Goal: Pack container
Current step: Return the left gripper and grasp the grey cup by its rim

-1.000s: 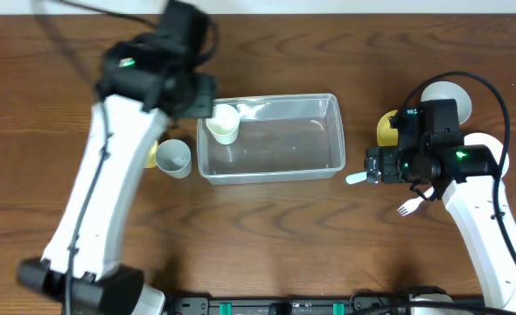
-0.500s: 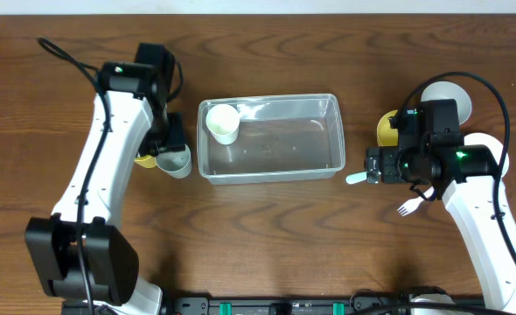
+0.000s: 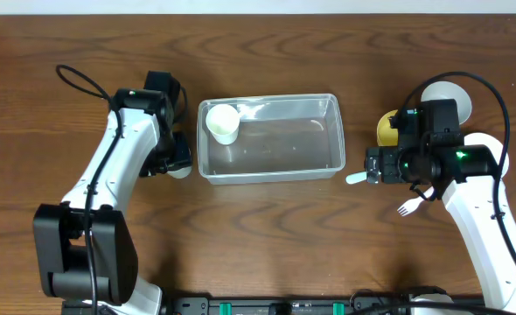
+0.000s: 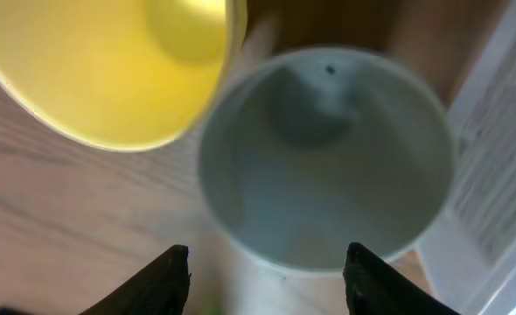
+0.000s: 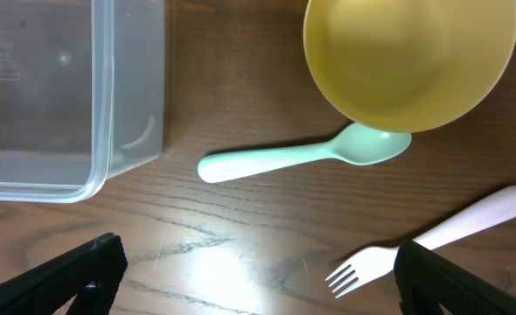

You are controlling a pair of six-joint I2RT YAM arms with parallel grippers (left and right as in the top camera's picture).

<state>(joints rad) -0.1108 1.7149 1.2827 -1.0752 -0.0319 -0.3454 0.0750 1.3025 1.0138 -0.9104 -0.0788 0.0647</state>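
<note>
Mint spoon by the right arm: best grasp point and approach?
Grip the mint spoon mid-handle, coming straight down with the right gripper, closing across the handle's width. It lies flat on the table, with its handle end free toward the container. Its bowl end sits right at the yellow bowl rim, probably leaving little finger room there.

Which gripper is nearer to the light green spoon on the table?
Right. The right gripper hovers open over the spoon, beside the container. The left gripper is on the container's far side, at the grey cup.
</note>
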